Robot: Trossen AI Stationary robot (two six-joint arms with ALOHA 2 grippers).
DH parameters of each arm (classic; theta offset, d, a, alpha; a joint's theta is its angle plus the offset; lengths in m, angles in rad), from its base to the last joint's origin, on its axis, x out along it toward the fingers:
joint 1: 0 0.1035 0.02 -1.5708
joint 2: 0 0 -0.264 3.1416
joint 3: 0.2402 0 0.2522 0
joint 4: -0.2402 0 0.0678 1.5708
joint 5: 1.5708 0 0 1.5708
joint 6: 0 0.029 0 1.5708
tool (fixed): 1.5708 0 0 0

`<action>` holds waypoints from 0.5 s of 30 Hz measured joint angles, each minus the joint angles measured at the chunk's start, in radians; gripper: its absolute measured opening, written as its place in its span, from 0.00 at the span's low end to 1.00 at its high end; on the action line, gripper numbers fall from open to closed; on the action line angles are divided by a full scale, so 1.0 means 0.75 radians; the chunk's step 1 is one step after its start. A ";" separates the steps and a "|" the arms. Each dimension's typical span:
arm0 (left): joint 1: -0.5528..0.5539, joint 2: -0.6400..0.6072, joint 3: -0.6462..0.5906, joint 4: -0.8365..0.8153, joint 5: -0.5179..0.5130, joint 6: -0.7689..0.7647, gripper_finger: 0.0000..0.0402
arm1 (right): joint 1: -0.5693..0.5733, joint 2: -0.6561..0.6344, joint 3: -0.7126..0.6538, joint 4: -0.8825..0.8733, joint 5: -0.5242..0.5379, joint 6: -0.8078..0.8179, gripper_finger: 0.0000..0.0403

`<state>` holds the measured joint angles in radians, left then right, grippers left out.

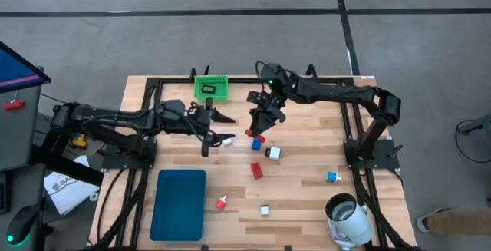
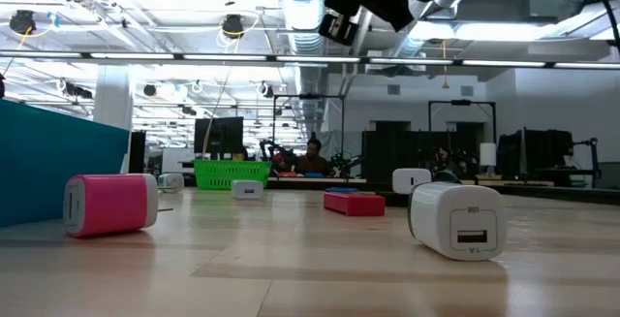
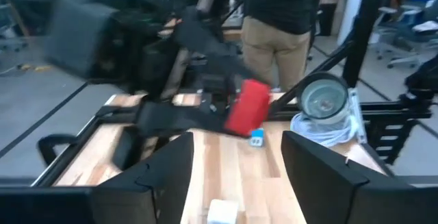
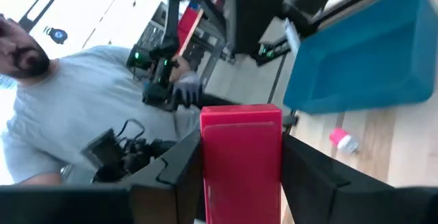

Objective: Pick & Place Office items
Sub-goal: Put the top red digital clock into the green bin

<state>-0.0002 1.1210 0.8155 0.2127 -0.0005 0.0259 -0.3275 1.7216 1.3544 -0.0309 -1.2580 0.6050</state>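
Observation:
My right gripper (image 1: 256, 127) hangs above the table's middle, shut on a red oblong block (image 4: 241, 157), which the left wrist view also shows as the red block (image 3: 246, 107). My left gripper (image 1: 223, 128) faces it from the left, open, fingers level, nothing between them. A small white piece (image 3: 222, 212) lies on the table below it. Loose on the boards lie a blue piece (image 1: 257, 145), a white-and-black cube (image 1: 274, 153), a second red block (image 1: 257, 170), a cyan bit (image 1: 332, 176), a pink-red bit (image 1: 221, 203) and a white bit (image 1: 264, 209). My right gripper pinches the red block between its two fingers, which lie on its two long sides (image 4: 205, 166). The fingers come from the table's right side, about level. The block's free end (image 3: 254, 90) sticks out past the fingertips, and the block is tilted, lifted clear of the table.
A green bin (image 1: 210, 87) stands at the far edge and a teal tray (image 1: 178, 203) at the near left. A white mug-like cylinder (image 1: 349, 216) lies at the near right corner. A person (image 3: 280, 11) stands beyond the table.

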 joint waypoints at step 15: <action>0.028 0.012 0.001 0.081 0.068 0.030 0.55 | 0.017 0.088 0.005 0.405 0.136 0.290 0.41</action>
<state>0.0209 1.1297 0.8162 0.2734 0.0506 0.0486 -0.3147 1.7880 1.3580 0.2725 -1.1559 0.8226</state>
